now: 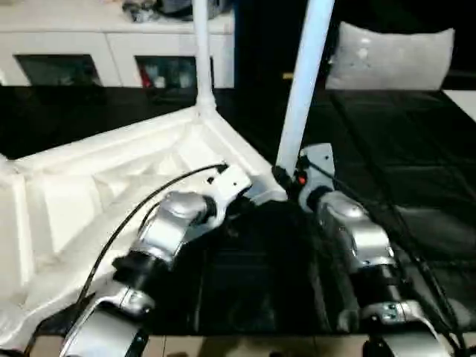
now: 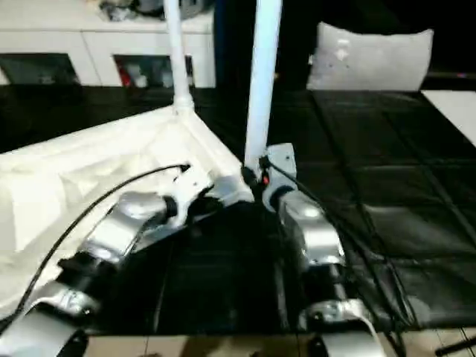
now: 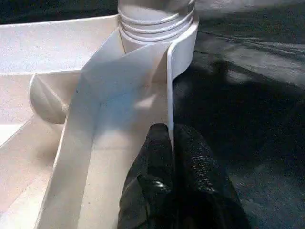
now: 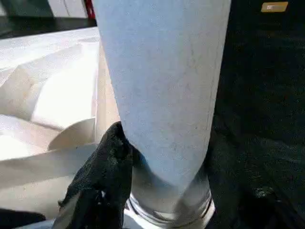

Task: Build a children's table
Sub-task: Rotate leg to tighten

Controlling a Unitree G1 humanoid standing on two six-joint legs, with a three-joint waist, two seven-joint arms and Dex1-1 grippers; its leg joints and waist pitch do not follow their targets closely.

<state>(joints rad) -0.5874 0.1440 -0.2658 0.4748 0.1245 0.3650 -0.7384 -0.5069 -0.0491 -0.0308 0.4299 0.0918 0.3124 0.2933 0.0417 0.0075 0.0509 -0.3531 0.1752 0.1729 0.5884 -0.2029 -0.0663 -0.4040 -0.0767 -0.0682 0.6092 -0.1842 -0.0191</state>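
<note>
The white tabletop [image 1: 111,171] lies upside down on the black surface, ribs facing up. One white leg [image 1: 202,52] stands upright in its far corner socket. A second leg [image 1: 305,82] rises from the near right corner socket [image 3: 157,19]. My left gripper [image 3: 170,138] is shut on the thin rim wall of the tabletop just short of that corner. At the base of the second leg [image 4: 162,86] my right gripper [image 1: 291,181] is closed around the tube, with one black finger [image 4: 102,176] pressed against its side.
The black-covered work surface [image 1: 401,149] stretches to the right and front. A white cushion [image 1: 390,56] lies at the back right. A white cabinet [image 1: 89,44] runs along the back left. A black cable [image 1: 126,216] loops over my left forearm.
</note>
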